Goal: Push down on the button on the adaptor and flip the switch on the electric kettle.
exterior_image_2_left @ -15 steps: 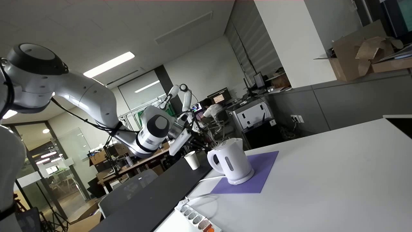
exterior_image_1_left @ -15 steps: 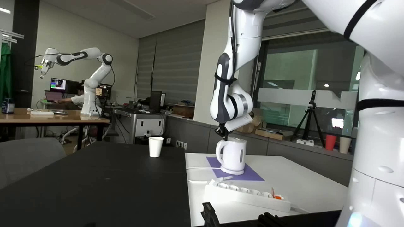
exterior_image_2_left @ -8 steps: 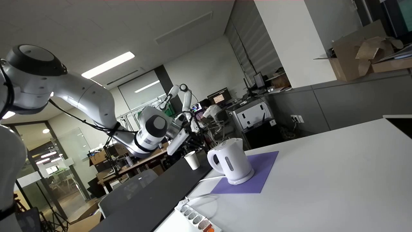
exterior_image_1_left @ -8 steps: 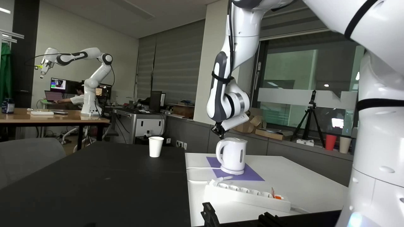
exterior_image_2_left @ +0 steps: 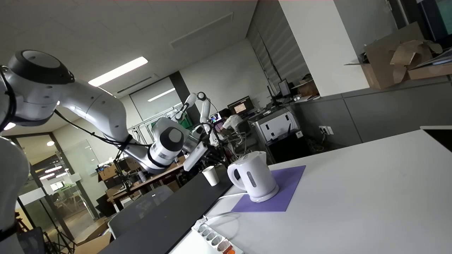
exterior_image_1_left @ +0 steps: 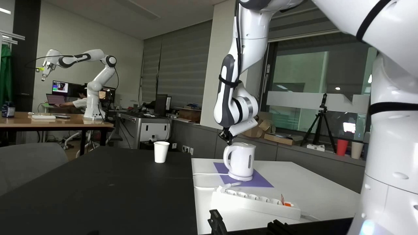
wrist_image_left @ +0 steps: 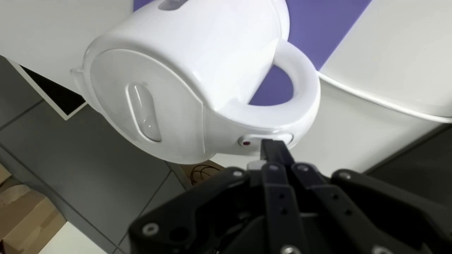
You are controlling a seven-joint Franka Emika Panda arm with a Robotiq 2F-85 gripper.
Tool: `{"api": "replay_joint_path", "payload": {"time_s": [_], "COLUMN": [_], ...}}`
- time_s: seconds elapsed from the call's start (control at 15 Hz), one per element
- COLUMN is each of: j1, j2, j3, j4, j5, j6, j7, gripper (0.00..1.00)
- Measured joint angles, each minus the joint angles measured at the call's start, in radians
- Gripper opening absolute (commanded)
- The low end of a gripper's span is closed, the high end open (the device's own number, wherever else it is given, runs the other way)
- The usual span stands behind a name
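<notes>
While the white cup (exterior_image_1_left: 161,152) stands at the left in an exterior view, I have the pincer (wrist_image_left: 279,151) clenched, pointing down at the switch (wrist_image_left: 259,137) of the upright kettle (exterior_image_1_left: 242,161), contact indeterminable, and the adaptor (exterior_image_1_left: 254,206) lies on the white counter (exterior_image_1_left: 313,184), button (exterior_image_1_left: 287,204) at its right end.

kettle (exterior_image_1_left: 244,163) below hand (wrist_image_left: 277,150), room above adaptor (exterior_image_1_left: 254,205)

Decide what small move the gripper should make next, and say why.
Probably a gentle press downward on the switch of the kettle: in the wrist view the shut gripper overlaps the switch, and an exterior view shows it above the handle. Contact cannot be told, so pressing slowly seems wise.
</notes>
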Motion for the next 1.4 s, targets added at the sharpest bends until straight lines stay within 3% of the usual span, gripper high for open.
{"api": "replay_joint_path", "payload": {"time_s": [0.8,1.2,1.4], "j1": [0.010,0.126,0.144], "j2": [0.029,0.079,0.092], "j3": [-0.009,-0.123,-0.138], "j4": [0.022,0.074,0.106], "j5": [-0.010,-0.121,-0.201], "j6": [-0.019,-0.203,-0.282], "j7": [0.000,0.036,0.064], "gripper": [0.00,0.00,0.00]}}
